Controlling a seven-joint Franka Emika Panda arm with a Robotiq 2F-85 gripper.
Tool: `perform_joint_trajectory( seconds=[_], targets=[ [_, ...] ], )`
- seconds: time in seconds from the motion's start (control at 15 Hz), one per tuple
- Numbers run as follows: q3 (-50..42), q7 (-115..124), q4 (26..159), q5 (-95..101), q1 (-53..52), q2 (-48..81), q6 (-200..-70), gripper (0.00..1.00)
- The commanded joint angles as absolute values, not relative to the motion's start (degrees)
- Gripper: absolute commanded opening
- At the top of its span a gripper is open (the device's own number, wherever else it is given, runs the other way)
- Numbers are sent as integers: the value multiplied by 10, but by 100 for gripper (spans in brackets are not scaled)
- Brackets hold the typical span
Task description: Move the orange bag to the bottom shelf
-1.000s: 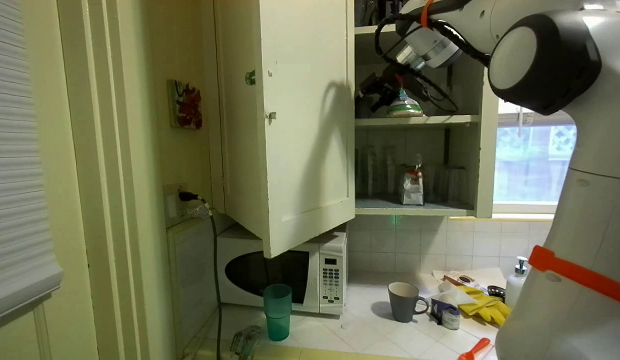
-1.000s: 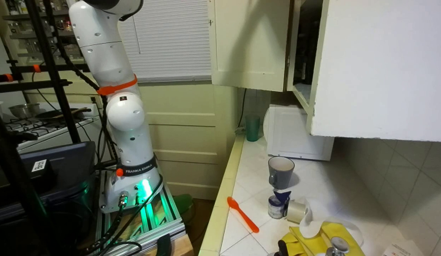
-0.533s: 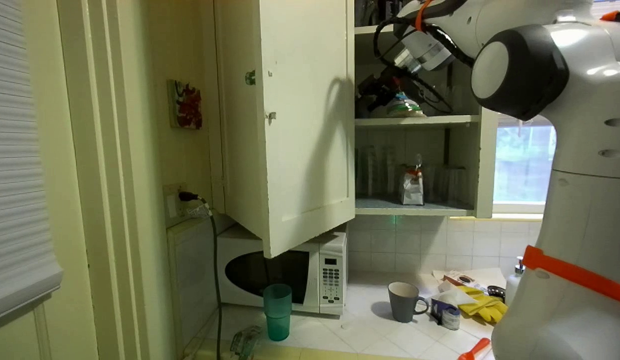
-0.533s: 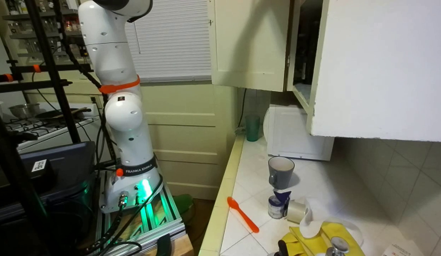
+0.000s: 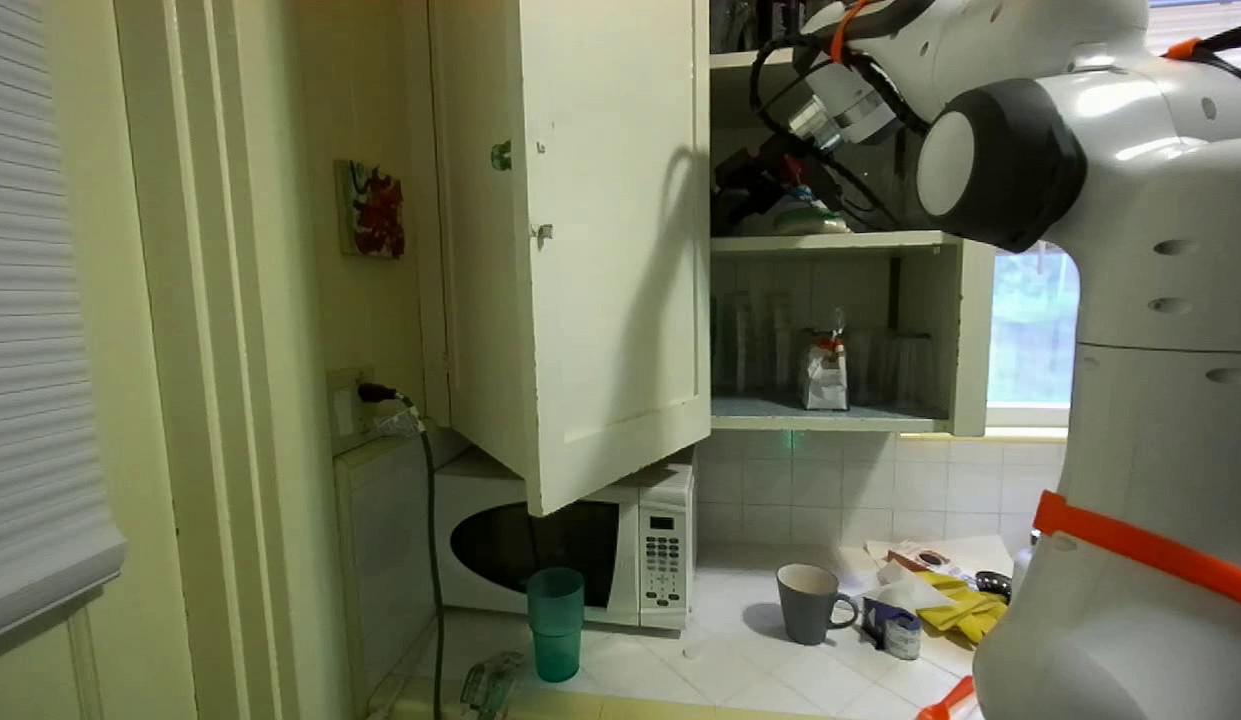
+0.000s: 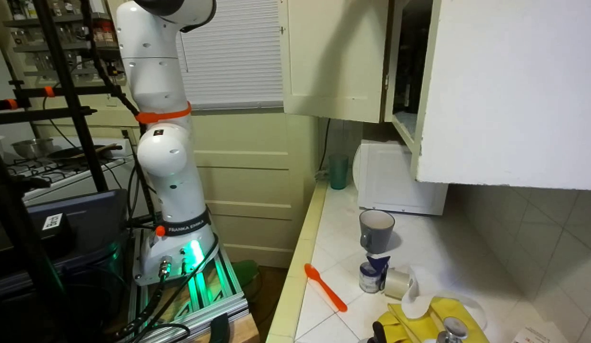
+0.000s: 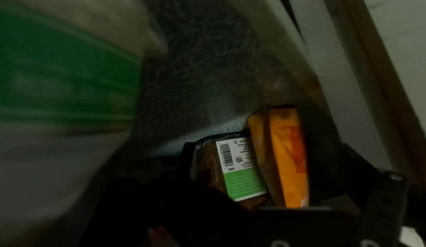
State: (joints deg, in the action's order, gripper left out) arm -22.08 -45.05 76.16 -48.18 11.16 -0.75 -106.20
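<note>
- The gripper (image 7: 267, 151) is spread and seems to pinch nothing: the orange bag (image 7: 288, 157) and the jar (image 7: 240, 168) are both between its two sides.
- The orange bag is, as I judge, on the middle shelf (image 5: 830, 243); the exterior views do not show it. It has yet to reach the bottom shelf (image 5: 830, 424).
- Closing here could catch the jar too, because it is just beside the orange bag.
- The orange bag looks soft and the jar stiff, so if both are squeezed, the hold could be uneven and one may slip out.
- The big bag (image 7: 61, 79) fills the left of the wrist view and is probably very near; a sideways move could push it over.
- On the right is the pale frame (image 7: 338, 85); the gripper may hit it when going out.
- Below, a white bag (image 5: 825, 378) stands among glasses (image 5: 912, 365); a hasty lowering could knock them.
- Counted: one gripper, one orange bag, one jar, one big bag, one white bag; three shelves, with the top shelf (image 5: 748, 61); several glasses, too dim to count.
- On the counter (image 6: 338, 224): one mug (image 6: 376, 232), one green cup (image 6: 338, 172), one spoon (image 6: 326, 288), one microwave (image 6: 402, 178).
</note>
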Motion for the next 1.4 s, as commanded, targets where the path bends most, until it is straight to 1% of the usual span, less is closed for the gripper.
perform_joint_trajectory(
  seconds=[0.0,0.07,1.33],
  targets=[
    [-204,-466,724,-509,140,24,-1042,100],
    [-217,-465,726,-505,124,24,-1048,100],
    [-209,-446,711,-547,120,48,-1068,100]
  ],
)
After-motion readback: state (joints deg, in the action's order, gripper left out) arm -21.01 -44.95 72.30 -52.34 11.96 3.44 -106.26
